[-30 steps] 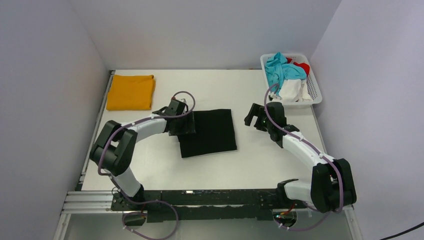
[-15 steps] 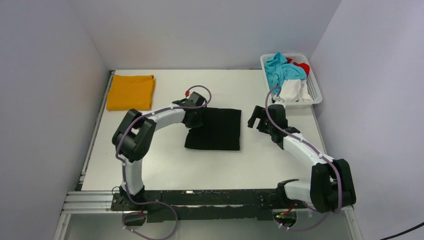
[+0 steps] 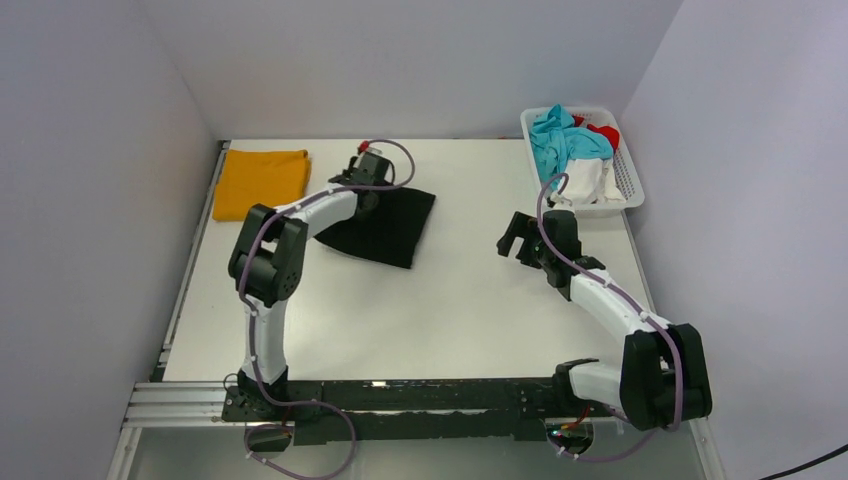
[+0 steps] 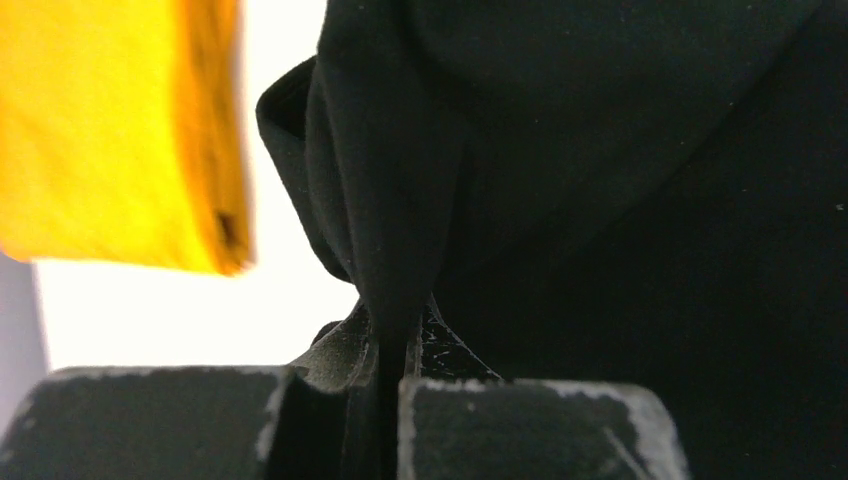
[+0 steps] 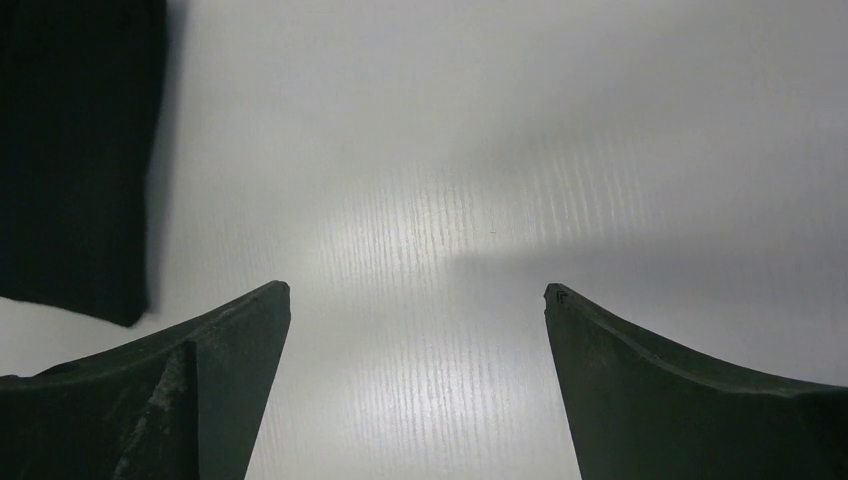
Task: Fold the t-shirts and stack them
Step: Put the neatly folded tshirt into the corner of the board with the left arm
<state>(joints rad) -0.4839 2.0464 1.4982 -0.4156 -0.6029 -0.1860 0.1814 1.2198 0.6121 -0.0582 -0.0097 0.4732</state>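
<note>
I am hauling the folded black cloth t-shirt [image 3: 388, 228], its edge pinched in my left pincer [image 4: 392, 345], off mid-tabletop [image 3: 450, 310] to near the folded orange-yellow cloth t-shirt [image 3: 262, 183] at the far-left corner, so stacking is nearing, while my right pincer [image 5: 415, 300] is hovering spread, empty.

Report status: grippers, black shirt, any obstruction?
Left gripper shut on edge of black t-shirt. Right gripper open, empty, over the table. Black one folded, right of folded orange t-shirt, not yet stacked. Nothing between them.
</note>
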